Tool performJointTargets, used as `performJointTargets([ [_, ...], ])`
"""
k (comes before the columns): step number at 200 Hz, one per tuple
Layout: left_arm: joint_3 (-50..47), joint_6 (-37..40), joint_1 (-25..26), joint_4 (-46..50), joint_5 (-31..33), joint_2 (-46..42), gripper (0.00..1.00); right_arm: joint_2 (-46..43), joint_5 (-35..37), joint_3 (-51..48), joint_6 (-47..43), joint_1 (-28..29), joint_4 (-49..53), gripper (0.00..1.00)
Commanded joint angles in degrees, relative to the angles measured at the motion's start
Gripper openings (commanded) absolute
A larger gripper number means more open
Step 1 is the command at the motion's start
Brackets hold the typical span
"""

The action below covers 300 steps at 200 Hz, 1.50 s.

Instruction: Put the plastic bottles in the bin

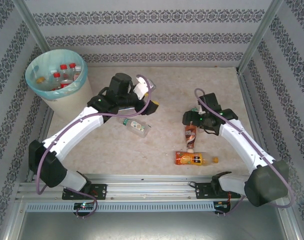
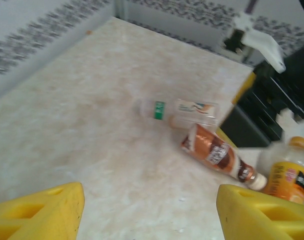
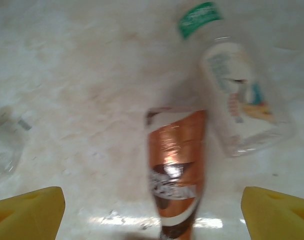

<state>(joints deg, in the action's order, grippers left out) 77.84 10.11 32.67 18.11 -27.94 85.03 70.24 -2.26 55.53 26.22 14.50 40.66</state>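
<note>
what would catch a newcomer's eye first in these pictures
Most likely the round cream-white bin with its teal bag in the far left corner, already holding several clear red-capped plastic bottles. Next, at least four bottles lying on the beige table: a clear green-capped one mid-table, a brown one, an orange one and a second clear green-capped one nearer the right arm. The right pincer hangs open over the brown bottle.

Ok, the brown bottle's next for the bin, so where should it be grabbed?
Grip the brown bottle around its labelled middle, straight down from above, jaws across its width: it lies flat on the table and narrows toward the neck.
</note>
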Motion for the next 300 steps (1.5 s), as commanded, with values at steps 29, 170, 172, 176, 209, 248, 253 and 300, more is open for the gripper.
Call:
performJointTargets([
  [29, -1.9, -8.0, 1.1, -12.0, -7.0, 3.9, 0.7, 6.8, 4.3, 2.2, -6.4, -9.7, -1.2, 0.83],
  [170, -6.0, -8.1, 1.1, -12.7, -4.4, 3.4, 0.71, 14.1, 1.2, 2.2, -9.4, -10.1, -2.7, 0.86],
  [172, -6.0, -8.0, 1.1, -12.5, -4.3, 3.4, 0.71, 14.5, 1.4, 2.4, -9.6, -10.1, -2.7, 0.86],
  [176, -6.1, -7.8, 1.1, -12.3, -4.1, 3.3, 0.71, 15.1, 1.5, 2.8, -9.9, -10.1, -2.7, 0.86],
  [209, -6.2, -7.1, 1.1, -11.6, -3.3, 2.6, 0.71, 20.7, 2.7, 5.5, -11.5, -10.1, -2.5, 0.86],
  [248, -6.0, -7.6, 1.1, -11.4, -3.3, 2.7, 0.71, 26.0, 2.4, 7.7, -12.8, -10.0, -2.2, 0.83],
  [253, -5.9, -7.6, 1.1, -11.4, -3.3, 2.8, 0.71, 26.5, 2.3, 7.9, -12.9, -10.0, -2.3, 0.81],
  [300, -5.1, -8.1, 1.1, -10.7, -2.0, 2.7, 0.72, 26.2, 1.5, 8.7, -14.7, -10.0, -1.8, 0.63],
])
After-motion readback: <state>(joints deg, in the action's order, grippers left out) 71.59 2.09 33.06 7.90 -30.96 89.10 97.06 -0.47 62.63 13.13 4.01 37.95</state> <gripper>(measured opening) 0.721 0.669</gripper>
